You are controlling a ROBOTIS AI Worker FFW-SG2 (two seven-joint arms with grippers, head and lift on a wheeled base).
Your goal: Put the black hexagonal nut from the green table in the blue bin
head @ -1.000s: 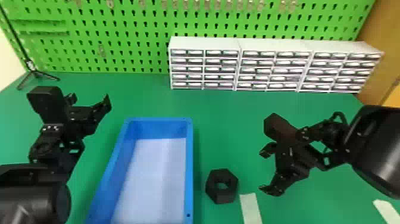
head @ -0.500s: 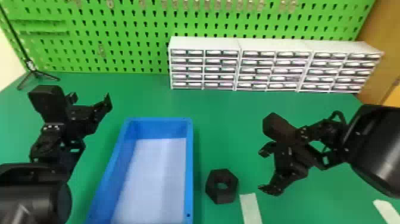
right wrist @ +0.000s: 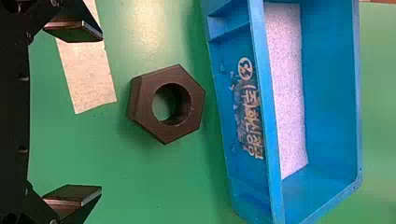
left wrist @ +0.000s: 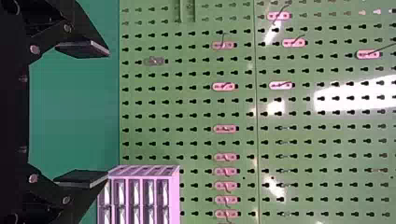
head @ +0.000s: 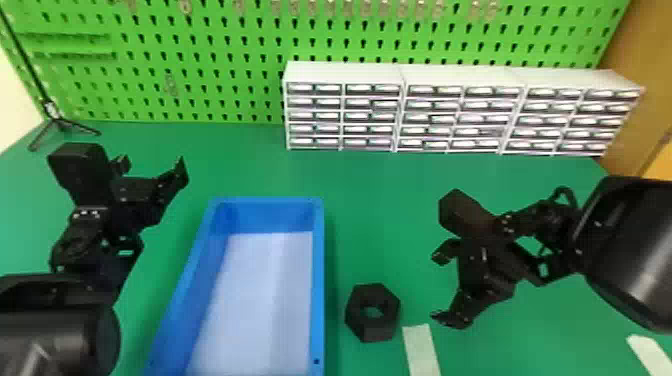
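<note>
A way lies open between the right gripper point(head: 436, 286) and the nut point(head: 357, 311). Only a narrow gap parts the nut from the bin point(head: 318, 280), whose raised wall stands in the way low down; its top is open. The left gripper point(head: 152, 162) hangs beside the bin's left side, and the drawers point(head: 345, 72) stand far back.

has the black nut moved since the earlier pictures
No, the black nut lies where it did, with the same gap to the blue bin and to the pale strip.
</note>
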